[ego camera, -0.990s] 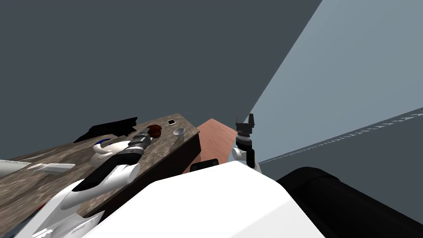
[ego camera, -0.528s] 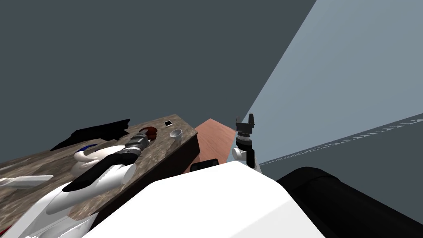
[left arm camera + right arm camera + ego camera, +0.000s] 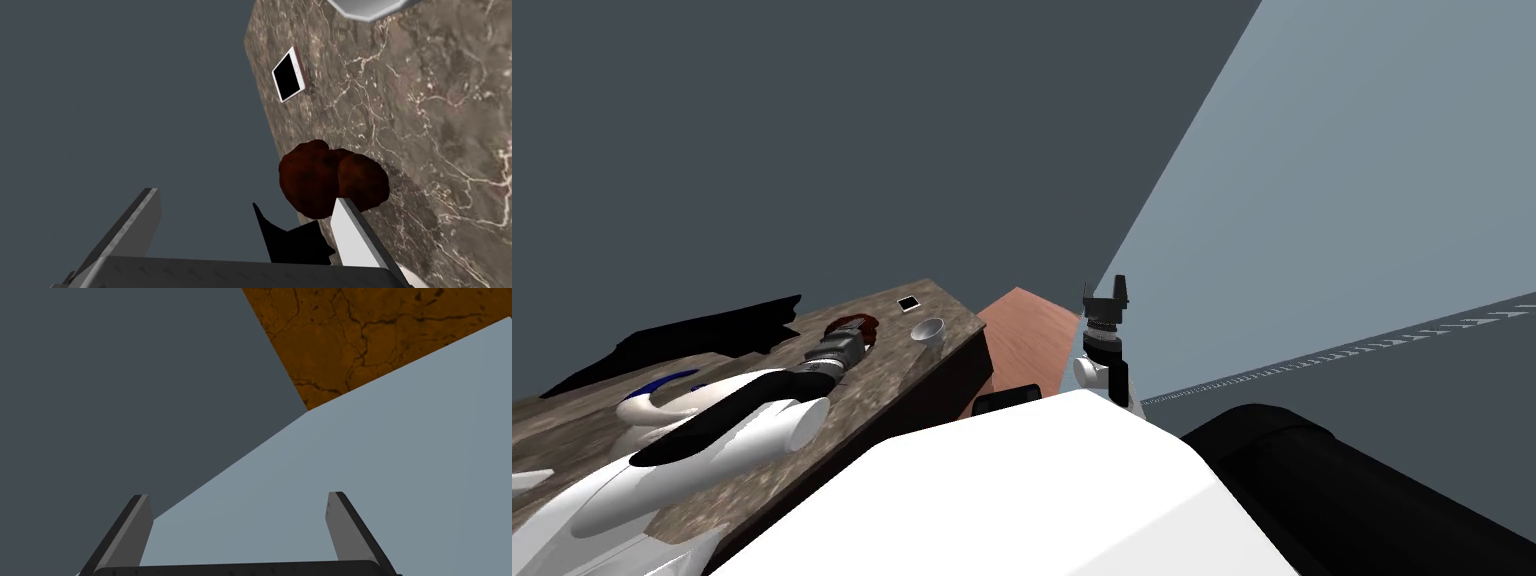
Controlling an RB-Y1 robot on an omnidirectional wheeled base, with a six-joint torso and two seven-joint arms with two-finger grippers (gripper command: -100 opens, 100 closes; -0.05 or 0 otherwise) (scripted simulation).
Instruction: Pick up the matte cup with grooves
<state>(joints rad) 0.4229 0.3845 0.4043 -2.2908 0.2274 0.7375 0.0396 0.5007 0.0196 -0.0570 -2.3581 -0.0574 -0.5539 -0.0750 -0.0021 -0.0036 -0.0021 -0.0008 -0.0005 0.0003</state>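
Note:
The cup [image 3: 928,331] is small, pale grey and flared, and stands near the far corner of the brown marbled table [image 3: 904,372]. In the left wrist view only its grey rim [image 3: 367,7] peeks in, well beyond the fingers. My left gripper [image 3: 850,336] hovers over the table to the left of the cup, open and empty [image 3: 245,222]. One of its fingers [image 3: 352,235] stands just in front of two dark red lumps [image 3: 332,177]. My right gripper [image 3: 1106,297] is raised off the table's right end, open with nothing in it [image 3: 240,513].
A small white-edged phone [image 3: 289,75] lies near the table's far edge, between the lumps and the cup. A white rounded thing with a blue stripe [image 3: 662,400] sits under my left forearm. A black area [image 3: 692,335] lies behind the table, reddish floor [image 3: 1027,335] to its right.
The whole head picture has slid left and the table's things with it, so I have turned or moved. The left gripper keeps about the same gap to the cup, and both grippers stay open.

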